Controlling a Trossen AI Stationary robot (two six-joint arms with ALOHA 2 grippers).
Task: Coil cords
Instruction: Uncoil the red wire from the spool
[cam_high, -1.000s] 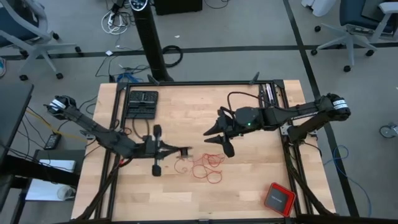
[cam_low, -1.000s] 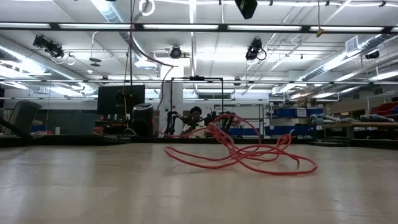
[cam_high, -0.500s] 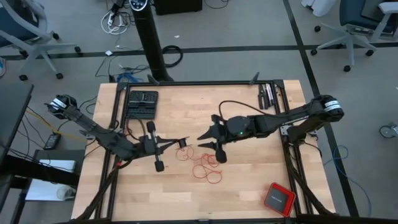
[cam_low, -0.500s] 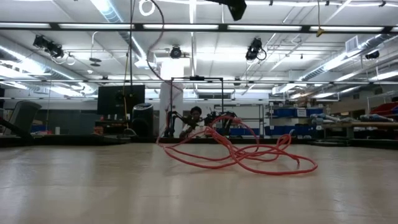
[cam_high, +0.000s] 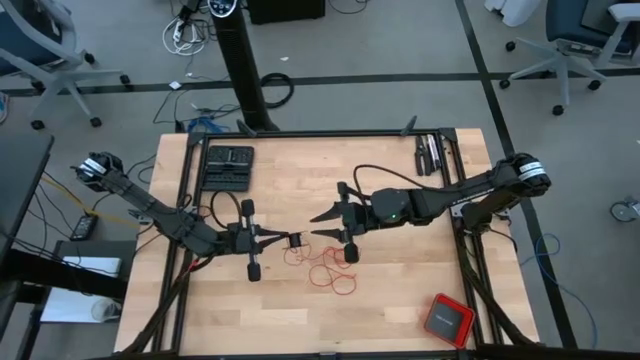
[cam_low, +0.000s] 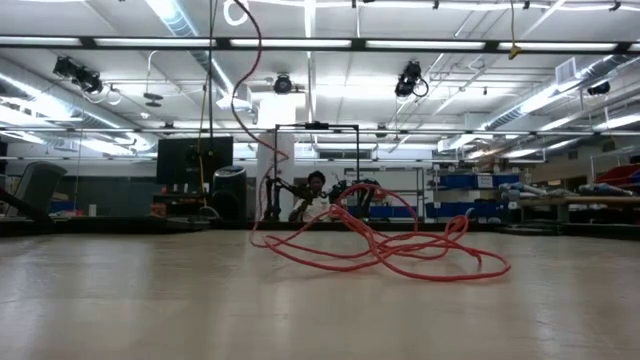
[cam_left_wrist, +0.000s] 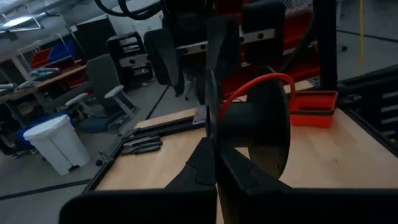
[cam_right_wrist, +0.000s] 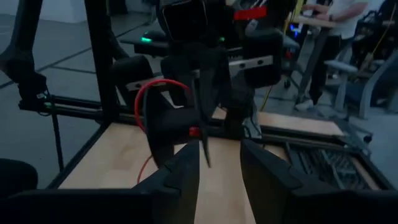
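Observation:
A thin red cord lies in loose loops (cam_high: 328, 268) on the wooden table, and it shows in the low view (cam_low: 390, 248). One strand rises from the pile (cam_low: 250, 120) to a small black spool (cam_high: 297, 241) above the table's middle. My left gripper (cam_high: 286, 240) is shut on the spool, which also shows in the left wrist view (cam_left_wrist: 255, 121). My right gripper (cam_high: 322, 225) is open and empty. It faces the spool from the right, a short way off, and the spool shows in the right wrist view (cam_right_wrist: 168, 121). My left gripper pinches one flange of the spool at its rim (cam_left_wrist: 212, 134) between its two fingers. The fingers come level from the table's left. The spool is lifted clear of the table, and the red cord (cam_left_wrist: 258, 81) curves off its hub and hangs slack to the pile.
A red square box with a dark top (cam_high: 448, 318) lies near the front right corner. A black case (cam_high: 229, 166) sits at the far left, and dark tools (cam_high: 430, 155) lie at the far right. Bare wood shows in front of the cord.
My right gripper has gone toward the table's left, up to the spool, staying open. My left gripper has turned about its wrist, keeping its hold. The strand from the pile to the spool now curves differently in the low view.

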